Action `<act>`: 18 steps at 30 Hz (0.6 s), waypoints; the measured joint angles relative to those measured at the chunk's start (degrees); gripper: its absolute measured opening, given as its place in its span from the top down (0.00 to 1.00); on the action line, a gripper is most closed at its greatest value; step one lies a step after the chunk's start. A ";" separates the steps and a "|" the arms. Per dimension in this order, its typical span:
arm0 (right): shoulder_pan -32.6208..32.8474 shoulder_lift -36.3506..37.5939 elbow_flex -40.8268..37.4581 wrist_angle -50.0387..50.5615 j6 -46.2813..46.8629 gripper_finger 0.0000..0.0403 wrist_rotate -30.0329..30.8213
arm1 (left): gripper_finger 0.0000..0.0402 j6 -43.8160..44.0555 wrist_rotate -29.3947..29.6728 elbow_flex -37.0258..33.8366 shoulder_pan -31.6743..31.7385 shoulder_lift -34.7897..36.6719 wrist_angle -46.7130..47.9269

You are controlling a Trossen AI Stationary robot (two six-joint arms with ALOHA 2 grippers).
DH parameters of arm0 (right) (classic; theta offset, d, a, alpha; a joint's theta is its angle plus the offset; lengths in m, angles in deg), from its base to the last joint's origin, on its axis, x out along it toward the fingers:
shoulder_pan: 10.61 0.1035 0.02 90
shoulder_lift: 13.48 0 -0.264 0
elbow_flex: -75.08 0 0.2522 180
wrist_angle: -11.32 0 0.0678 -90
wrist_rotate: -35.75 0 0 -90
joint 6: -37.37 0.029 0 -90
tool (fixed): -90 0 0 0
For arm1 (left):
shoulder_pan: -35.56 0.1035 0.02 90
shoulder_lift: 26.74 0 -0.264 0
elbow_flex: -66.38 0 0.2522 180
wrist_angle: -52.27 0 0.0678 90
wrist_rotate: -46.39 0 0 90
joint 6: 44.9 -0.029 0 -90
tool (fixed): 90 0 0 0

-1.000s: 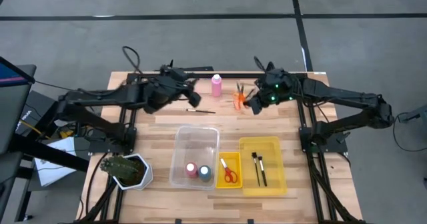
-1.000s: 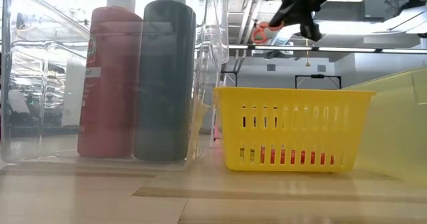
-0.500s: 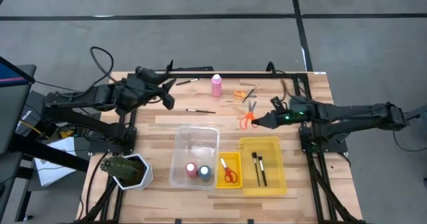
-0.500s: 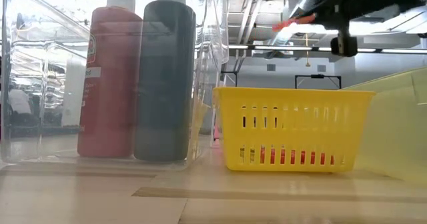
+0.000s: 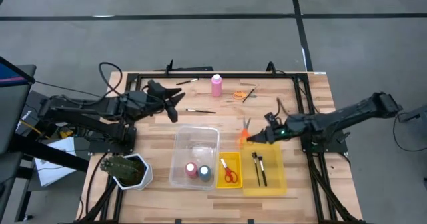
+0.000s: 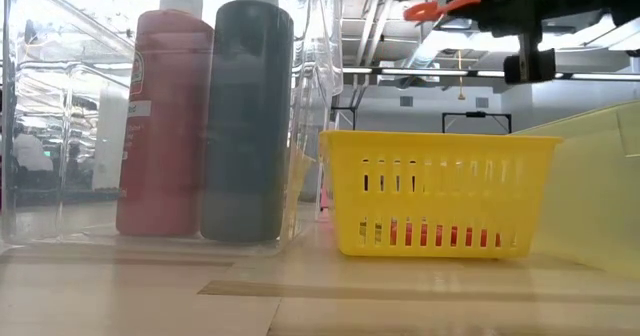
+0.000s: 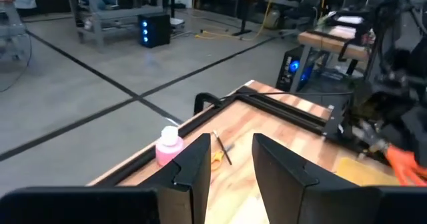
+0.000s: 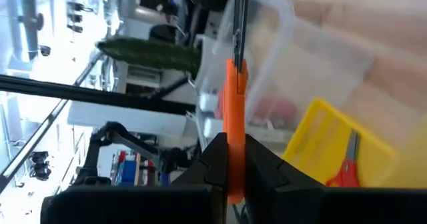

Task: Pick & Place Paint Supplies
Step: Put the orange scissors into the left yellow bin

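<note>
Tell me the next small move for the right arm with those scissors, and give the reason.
Probably carry them a little further toward the table's front edge and lower them over the small yellow basket. The right gripper is shut on the orange-handled scissors, held in the air just behind that basket, where a red-handled pair already lies.

Far edge of counter (image 5: 167,121): lone bottle (image 5: 217,85), loose scissors (image 5: 238,95) right of it.
Near edge, left to right: plant (image 5: 125,171), bin (image 5: 195,139) with two bottles (image 5: 197,171), basket (image 5: 221,173) with scissors (image 5: 229,173), tray (image 5: 275,171) with brushes (image 5: 259,168).
</note>
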 joint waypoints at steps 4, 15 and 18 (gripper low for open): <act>4.39 -7.26 -0.04 -6.71 3.54 0.96 0.33 | 0.74 0.07 -0.30 -1.60 -0.35 0.00 -0.63; 15.21 -23.39 4.50 -15.04 12.37 0.96 2.93 | 0.74 -0.37 -0.28 -1.67 -0.48 0.00 -0.65; 15.84 -27.23 7.68 -14.90 12.79 0.96 3.30 | 0.74 -0.45 -0.27 -1.67 -0.48 0.00 -0.61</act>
